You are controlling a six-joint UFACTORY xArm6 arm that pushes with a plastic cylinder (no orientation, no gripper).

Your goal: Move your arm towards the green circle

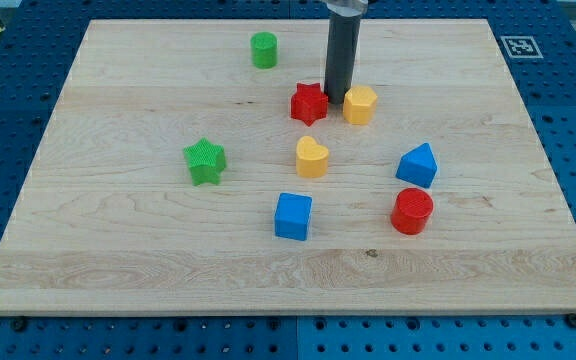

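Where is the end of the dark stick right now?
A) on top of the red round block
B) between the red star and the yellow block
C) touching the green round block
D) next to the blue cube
B: my tip sits between the red star-shaped block and the yellow six-sided block, well away from the green round block toward the view's top left.

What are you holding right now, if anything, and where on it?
Nothing is held. I have only a rod; my tip rests on the board between the red star and the yellow hexagon, with the green circle up-left of it.
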